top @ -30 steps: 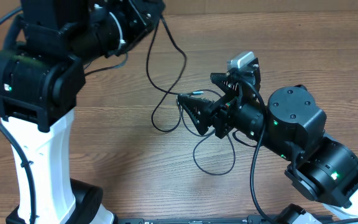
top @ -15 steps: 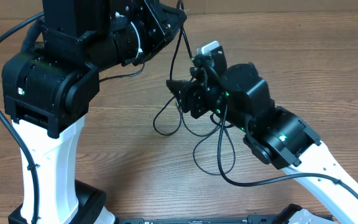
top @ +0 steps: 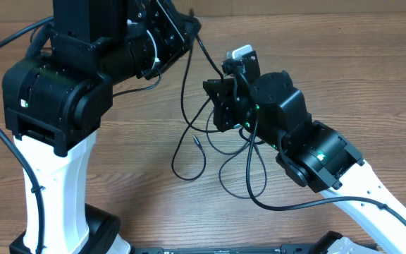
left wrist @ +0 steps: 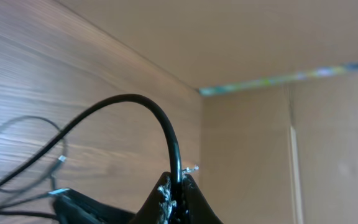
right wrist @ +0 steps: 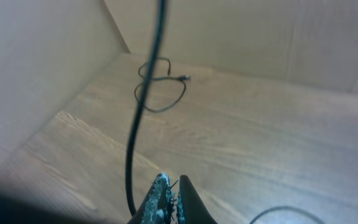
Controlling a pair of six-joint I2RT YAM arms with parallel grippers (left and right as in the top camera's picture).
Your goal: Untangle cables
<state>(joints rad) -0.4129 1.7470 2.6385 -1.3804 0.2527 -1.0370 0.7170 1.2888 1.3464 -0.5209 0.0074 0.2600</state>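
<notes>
Cables (top: 187, 85): thin black round cords, slightly glossy, hanging from the left gripper (top: 191, 27) down to the wood-grain table (top: 372, 85). There they lie in slack loops btwn the two arms (top: 55, 92). One free end w/ a small silver tip sits just above the left loop. Left gripper is high above the table. In its wrist view the tips are pinched tight on one cord, which arcs up and over to the left. Right gripper (right wrist: 169, 185): tips pressed together, black w/ pale scuff flecks. A cord runs straight up just beside its left finger; can't tell if it's pinched lower down. Beyond it a small loop of cord w/ a plug end lies on the table near the plain beige walls (right wrist: 42, 62). Arms: matte black housings, glossy white links, green LEDs (top: 321, 156) lit
</notes>
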